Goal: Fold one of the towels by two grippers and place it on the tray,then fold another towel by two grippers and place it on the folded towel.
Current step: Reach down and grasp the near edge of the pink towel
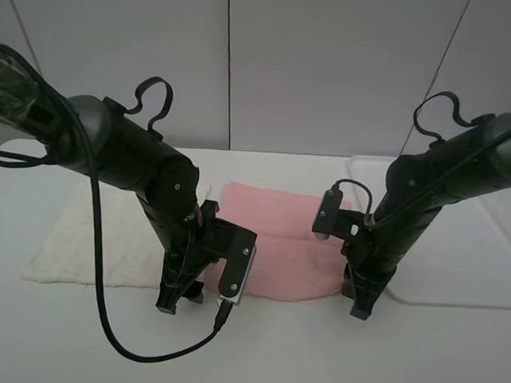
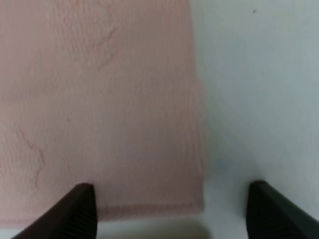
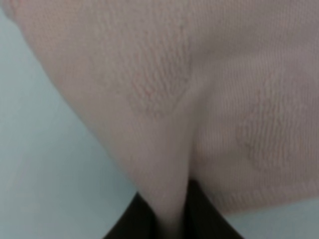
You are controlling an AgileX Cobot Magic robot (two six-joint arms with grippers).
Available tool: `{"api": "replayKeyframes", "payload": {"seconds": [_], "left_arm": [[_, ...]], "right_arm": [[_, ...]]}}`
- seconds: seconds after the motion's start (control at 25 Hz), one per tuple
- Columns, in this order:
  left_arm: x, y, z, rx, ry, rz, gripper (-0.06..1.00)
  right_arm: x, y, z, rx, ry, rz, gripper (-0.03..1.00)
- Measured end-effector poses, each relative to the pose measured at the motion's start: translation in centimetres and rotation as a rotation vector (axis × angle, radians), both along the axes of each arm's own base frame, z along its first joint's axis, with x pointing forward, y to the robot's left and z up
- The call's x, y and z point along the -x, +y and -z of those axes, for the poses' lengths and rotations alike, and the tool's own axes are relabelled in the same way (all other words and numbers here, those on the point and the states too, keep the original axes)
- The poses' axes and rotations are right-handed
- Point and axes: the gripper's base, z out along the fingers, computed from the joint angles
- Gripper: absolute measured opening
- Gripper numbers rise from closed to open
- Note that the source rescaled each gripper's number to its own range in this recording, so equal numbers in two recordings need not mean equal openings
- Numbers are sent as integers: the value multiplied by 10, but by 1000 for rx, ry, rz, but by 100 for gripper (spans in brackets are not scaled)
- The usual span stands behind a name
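The pink towel (image 1: 283, 235) lies flat in the middle of the table. My left gripper (image 1: 176, 302) stands at its near left corner; in the left wrist view the towel (image 2: 99, 99) fills the left part of the picture, and the gripper (image 2: 174, 214) is open with its two fingertips (image 2: 79, 209) wide apart on either side of that corner. My right gripper (image 1: 359, 308) is at the near right corner, and the right wrist view shows it (image 3: 172, 216) shut on a pinched ridge of the towel (image 3: 164, 99). The cream-white towel (image 1: 92, 235) lies flat on the left, partly behind the left arm. The white tray (image 1: 490, 253) sits at the right.
Both arms lean in over the table with looped cables above them. A black cable (image 1: 114, 329) from the left arm trails across the near table surface. A grey wall stands behind the table.
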Motion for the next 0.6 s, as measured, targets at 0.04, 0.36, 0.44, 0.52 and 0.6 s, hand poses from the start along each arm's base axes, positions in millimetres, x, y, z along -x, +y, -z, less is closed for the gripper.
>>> {"api": "replayKeyframes", "payload": {"seconds": [0.04,0.36,0.44,0.52,0.6], "left_arm": [[0,0,0,1,-2,1,75],[0,-1,0,8,-10,2,75],[-1,-1,0,9,-11,2,75],[-1,-1,0,10,-12,2,75],[0,-2,0,10,-12,4,75]], "right_arm": [[0,0,0,0,0,0,0],[0,0,0,0,0,0,0],[0,0,0,0,0,1,0],[0,0,0,0,0,1,0],[0,0,0,0,0,1,0]]}}
